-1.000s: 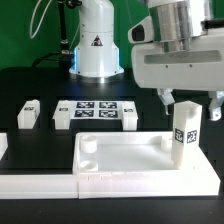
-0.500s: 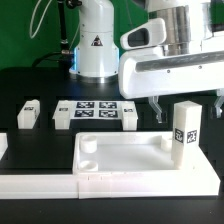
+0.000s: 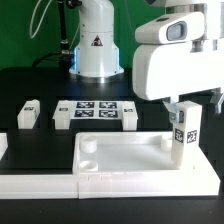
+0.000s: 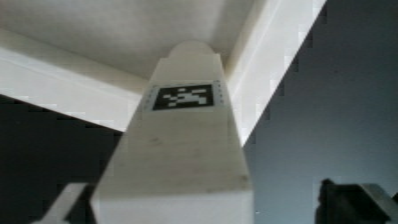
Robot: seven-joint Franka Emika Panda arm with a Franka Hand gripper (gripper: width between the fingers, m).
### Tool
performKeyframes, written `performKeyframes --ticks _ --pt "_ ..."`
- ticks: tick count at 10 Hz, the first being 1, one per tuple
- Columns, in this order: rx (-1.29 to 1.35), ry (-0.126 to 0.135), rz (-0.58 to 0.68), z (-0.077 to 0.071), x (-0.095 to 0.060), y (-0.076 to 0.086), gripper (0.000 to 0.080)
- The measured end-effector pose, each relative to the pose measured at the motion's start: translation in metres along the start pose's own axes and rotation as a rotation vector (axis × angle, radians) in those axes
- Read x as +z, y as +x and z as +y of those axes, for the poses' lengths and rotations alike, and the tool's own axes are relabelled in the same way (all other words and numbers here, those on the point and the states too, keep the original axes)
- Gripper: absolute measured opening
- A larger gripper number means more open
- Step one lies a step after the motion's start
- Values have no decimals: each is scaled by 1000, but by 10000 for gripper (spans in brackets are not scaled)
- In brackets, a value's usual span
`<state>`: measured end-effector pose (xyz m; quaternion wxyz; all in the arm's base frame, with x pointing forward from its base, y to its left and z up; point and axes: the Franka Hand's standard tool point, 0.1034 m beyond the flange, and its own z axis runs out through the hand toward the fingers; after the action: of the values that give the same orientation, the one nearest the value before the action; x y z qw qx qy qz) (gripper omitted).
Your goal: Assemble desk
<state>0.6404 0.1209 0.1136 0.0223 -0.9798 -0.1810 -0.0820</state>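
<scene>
The desk top [image 3: 125, 152], a white tray with a raised rim, lies at the front of the table. One square white leg [image 3: 184, 132] with a black-and-white tag stands upright in its corner on the exterior view's right. My gripper [image 3: 190, 110] has come down over this leg's upper end. In the wrist view the leg [image 4: 178, 150] fills the space between the dark fingers [image 4: 356, 202]. A gap shows beside one finger, so the jaws stand open around the leg. The tray's rim [image 4: 71, 72] runs behind it.
A loose tagged leg [image 3: 28, 113] lies on the black table at the exterior view's left. The marker board [image 3: 95, 113] sits behind the tray. A low white border strip [image 3: 35, 185] runs along the front. The arm's white base [image 3: 98, 45] stands at the back.
The gripper has turned, staying over the top of the upright leg. Its jaws have widened a little. The leg and tray have not moved.
</scene>
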Motion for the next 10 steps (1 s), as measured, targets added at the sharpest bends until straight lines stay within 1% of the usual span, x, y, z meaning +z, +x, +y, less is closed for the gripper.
performKeyframes --ticks 1,2,3,4,7,8,9,10 --pt "-1 0 0 0 0 0 403" --pt "95 3 0 0 0 0 403" --pt "176 0 -1 3 1 -1 294" --pt "240 -1 -1 5 1 -1 294" --pt "641 -5 18 12 2 -3 294" --pt "790 -2 27 15 2 -3 294" --pt "916 6 25 16 2 -4 294" --pt "1064 9 9 16 1 -4 294"
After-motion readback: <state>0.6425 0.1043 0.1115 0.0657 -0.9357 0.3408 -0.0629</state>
